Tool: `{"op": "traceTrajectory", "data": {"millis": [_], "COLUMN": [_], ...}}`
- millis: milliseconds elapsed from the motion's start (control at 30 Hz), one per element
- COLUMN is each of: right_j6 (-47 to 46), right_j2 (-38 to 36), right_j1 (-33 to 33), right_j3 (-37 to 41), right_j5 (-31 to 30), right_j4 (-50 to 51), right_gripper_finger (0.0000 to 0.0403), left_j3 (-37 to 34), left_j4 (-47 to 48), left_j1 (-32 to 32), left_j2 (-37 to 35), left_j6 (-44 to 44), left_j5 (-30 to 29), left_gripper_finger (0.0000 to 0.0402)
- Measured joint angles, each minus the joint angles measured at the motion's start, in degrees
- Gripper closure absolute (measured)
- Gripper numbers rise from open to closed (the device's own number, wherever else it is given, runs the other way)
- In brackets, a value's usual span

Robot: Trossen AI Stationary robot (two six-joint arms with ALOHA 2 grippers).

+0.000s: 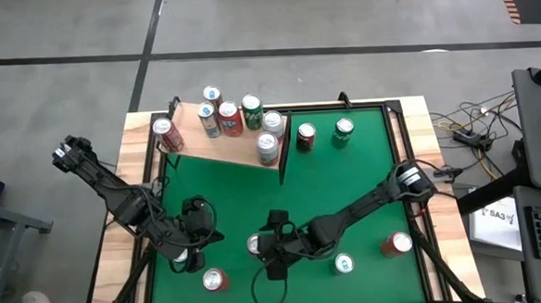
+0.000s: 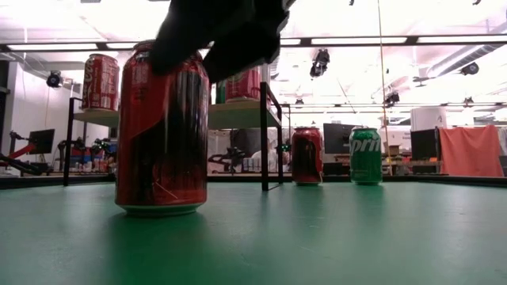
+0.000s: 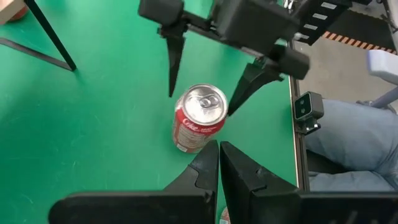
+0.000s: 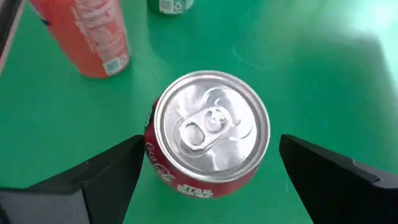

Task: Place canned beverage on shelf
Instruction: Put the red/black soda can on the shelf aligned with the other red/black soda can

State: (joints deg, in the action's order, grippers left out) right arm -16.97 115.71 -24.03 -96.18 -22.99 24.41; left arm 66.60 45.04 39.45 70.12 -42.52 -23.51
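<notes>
Bright green felt table (image 1: 346, 180) at centre frame, edged in pale wood. Red Coke can (image 4: 208, 140) with white script and silver top, mid-frame, flanked by black fingers (image 4: 106, 177). Pale wood-grain shelf (image 1: 219, 145) at upper left, crowded with red, blue and green cans. Dark red can (image 2: 306, 156) and green Sprite can (image 2: 365, 156) at right of low view.

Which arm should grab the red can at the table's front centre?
Right. The right gripper hangs open directly over the Coke can, a finger on each side. The left gripper is shut, beside the can rather than around it.
</notes>
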Motion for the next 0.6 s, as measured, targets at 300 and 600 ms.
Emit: {"op": "traceTrajectory", "data": {"millis": [300, 600], "right_j6": [0.53, 3.56], "right_j2": [2.28, 3.46], "right_j1": [1.02, 1.12], "right_j3": [0.0, 0.0], "right_j5": [2.52, 2.46], "right_j4": [-3.06, -6.18], "right_gripper_finger": [0.004, 0.0104], "left_j3": [-0.01, -0.01], "left_j4": [-0.43, -1.6], "left_j1": [0.16, 0.16], "left_j2": [-0.03, -0.03], "left_j6": [1.7, 4.11], "left_j5": [-1.66, -2.15], "left_gripper_finger": [0.0402, 0.0402]}}
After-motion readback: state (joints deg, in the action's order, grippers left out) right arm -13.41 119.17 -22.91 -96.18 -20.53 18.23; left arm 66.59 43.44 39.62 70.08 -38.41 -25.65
